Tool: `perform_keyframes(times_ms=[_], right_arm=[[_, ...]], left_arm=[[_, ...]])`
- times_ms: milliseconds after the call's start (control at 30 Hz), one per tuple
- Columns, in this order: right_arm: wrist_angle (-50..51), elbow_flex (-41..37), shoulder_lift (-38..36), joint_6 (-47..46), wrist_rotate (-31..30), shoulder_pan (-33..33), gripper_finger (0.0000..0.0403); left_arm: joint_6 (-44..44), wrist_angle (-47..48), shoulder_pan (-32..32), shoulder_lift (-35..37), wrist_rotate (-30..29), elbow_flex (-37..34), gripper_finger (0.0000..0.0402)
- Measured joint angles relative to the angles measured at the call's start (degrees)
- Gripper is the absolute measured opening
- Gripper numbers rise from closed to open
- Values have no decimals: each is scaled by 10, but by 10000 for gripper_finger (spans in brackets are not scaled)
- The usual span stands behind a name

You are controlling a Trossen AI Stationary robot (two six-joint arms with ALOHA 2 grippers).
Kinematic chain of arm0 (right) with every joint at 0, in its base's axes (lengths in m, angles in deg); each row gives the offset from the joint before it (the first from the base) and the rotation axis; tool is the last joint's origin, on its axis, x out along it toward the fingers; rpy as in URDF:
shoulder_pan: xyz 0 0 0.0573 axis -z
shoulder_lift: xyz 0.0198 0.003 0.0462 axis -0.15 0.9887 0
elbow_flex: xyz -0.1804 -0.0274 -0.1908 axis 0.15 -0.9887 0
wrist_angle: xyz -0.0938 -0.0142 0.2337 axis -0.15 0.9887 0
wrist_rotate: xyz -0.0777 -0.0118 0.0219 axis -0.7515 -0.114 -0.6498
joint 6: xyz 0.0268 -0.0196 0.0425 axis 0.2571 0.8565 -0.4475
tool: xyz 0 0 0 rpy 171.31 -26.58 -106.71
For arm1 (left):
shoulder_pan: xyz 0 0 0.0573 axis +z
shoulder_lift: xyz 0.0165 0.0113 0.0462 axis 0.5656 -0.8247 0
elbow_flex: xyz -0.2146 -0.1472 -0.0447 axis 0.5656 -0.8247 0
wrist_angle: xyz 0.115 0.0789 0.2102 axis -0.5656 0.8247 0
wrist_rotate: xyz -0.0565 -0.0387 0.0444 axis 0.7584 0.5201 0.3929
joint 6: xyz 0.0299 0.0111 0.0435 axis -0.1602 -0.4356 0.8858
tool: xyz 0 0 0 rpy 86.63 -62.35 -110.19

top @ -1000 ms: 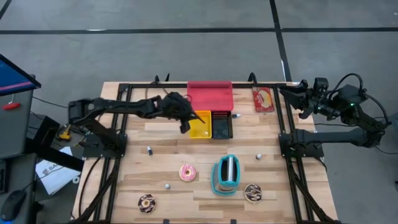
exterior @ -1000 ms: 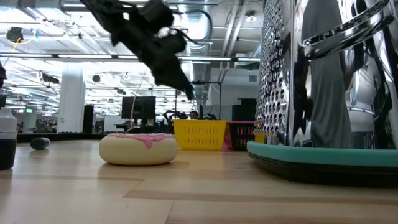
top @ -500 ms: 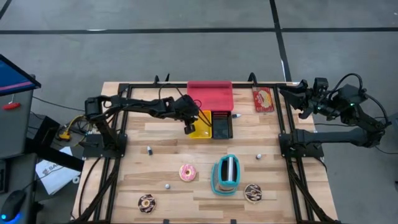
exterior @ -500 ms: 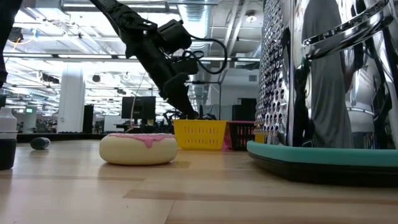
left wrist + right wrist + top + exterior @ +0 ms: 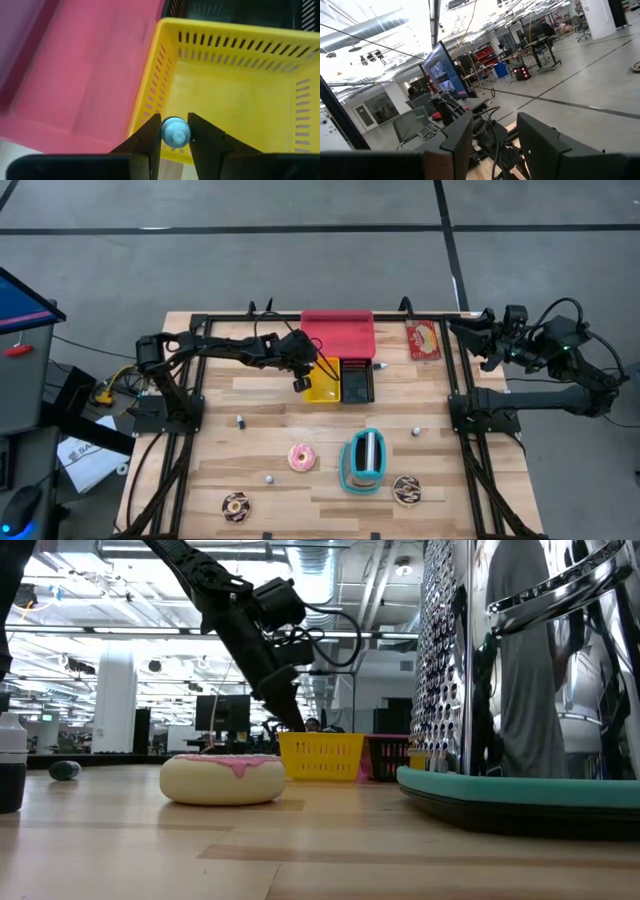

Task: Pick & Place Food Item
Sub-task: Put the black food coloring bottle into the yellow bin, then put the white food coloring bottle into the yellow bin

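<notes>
In the high view, the left gripper point(image 5: 302, 383) is seen near the centre of the frame, poised at the left edge of the yellow basket point(image 5: 322, 384), which sits beside a black basket point(image 5: 357, 381) and below a red tray point(image 5: 338, 332) on the desk point(image 5: 250, 450); what it carries is too small to be made out there. The right gripper point(image 5: 470, 340) is parked at the upper right, off the work. A pink-iced donut point(image 5: 302, 457) lies in the lower middle, left of a teal-based grater point(image 5: 364, 460). In the low view, the left arm is seen slanting down from the upper left toward the yellow basket point(image 5: 322, 755) at centre, behind the pink-iced donut point(image 5: 223, 778). In the left wrist view, a small round pale-blue item point(image 5: 175, 132) is shown at lower centre between the two dark fingers point(image 5: 148, 141), just over the near wall of the yellow basket point(image 5: 235, 95); the fingers appear closed against its sides. The item is judged light, hard and smooth, so liable to roll or slip; it is best held across its widest part. In the right wrist view, the right gripper's fingers point(image 5: 454, 142) are seen apart with nothing between them.
</notes>
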Motion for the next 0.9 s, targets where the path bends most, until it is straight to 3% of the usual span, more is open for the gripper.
perform_keyframes(times_ms=[467, 600, 800, 900], right_arm=[[0, 0, 0, -4, 12, 0, 147], [-6, 0, 0, -4, 13, 0, 147], [-16, 0, 0, -13, 14, 0, 147], [-16, 0, 0, -17, 14, 0, 147]], left_arm=[[-5, -15, 0, 1, 0, 0, 156], [-23, -1, 0, 38, 9, -1, 169], [-72, 162, -1, 156, 26, -1, 178], [-141, 252, -2, 221, 67, -22, 179]])
